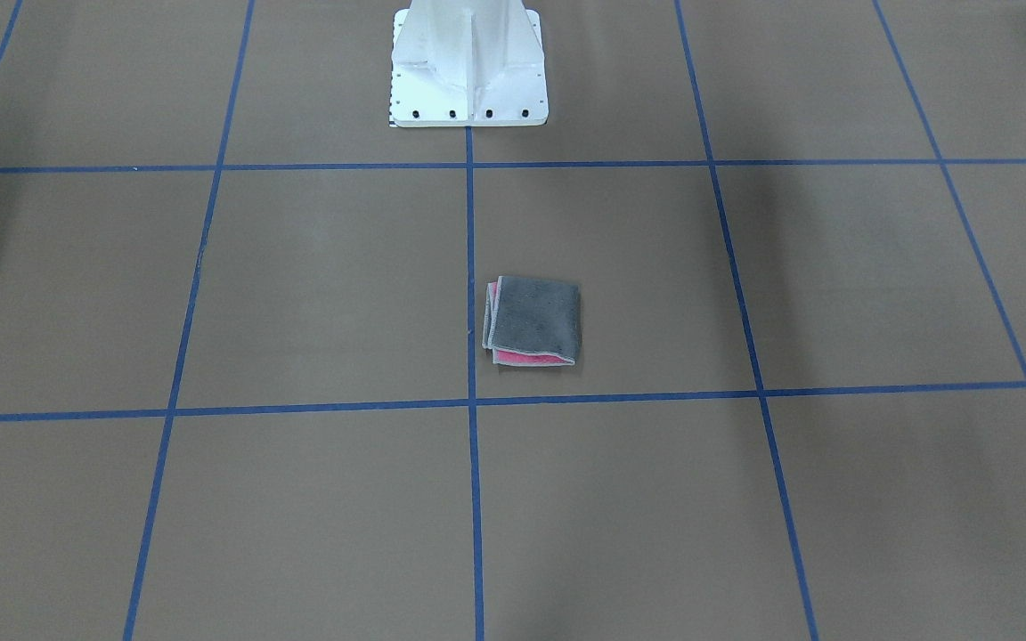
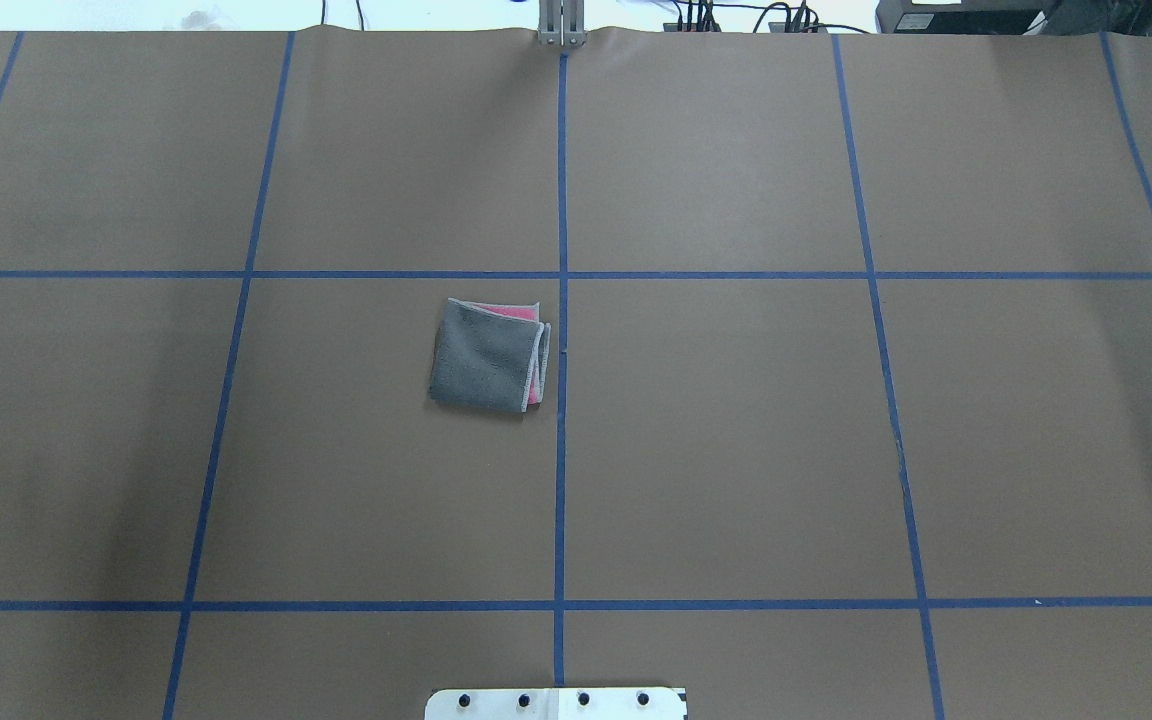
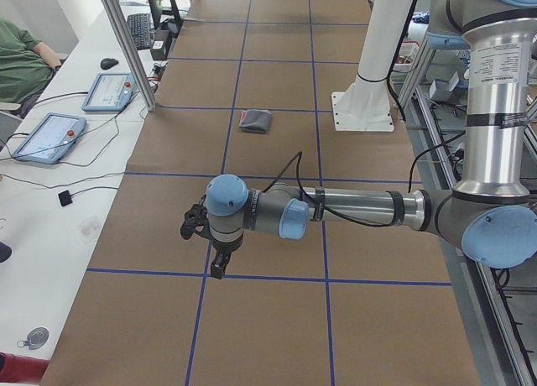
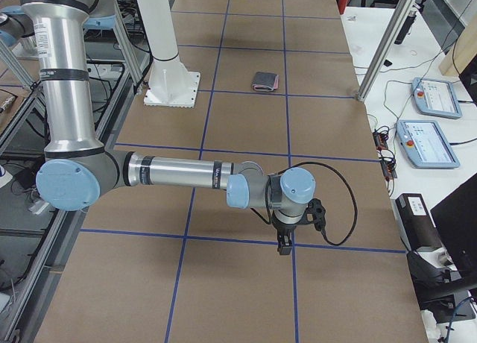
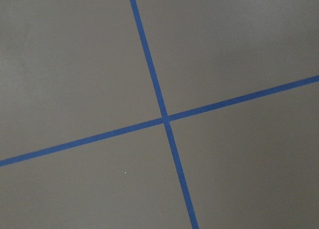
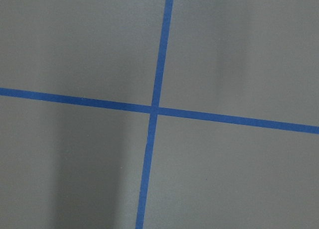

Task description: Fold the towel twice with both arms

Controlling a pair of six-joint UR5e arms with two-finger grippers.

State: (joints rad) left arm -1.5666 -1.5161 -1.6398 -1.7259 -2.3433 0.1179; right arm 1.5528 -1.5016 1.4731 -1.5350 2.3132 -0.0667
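Showing the towel [image 1: 533, 322] lying quarter-folded, grey face up, on the tabletop [image 1: 317, 285] just beside the centre tape line [image 1: 470, 231]. Judging both folds done, with left fingers [image 3: 217, 267] and right fingers [image 4: 282, 242] hovering well apart from it; spread or pressed together, cannot tell. Calling only for parking both arms.

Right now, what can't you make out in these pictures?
Left end effector: seen only in the exterior left view, too small to tell how far open.
Right end effector: likewise, exterior right view only.
Towel: inner layers hidden under its grey top face in the overhead view.
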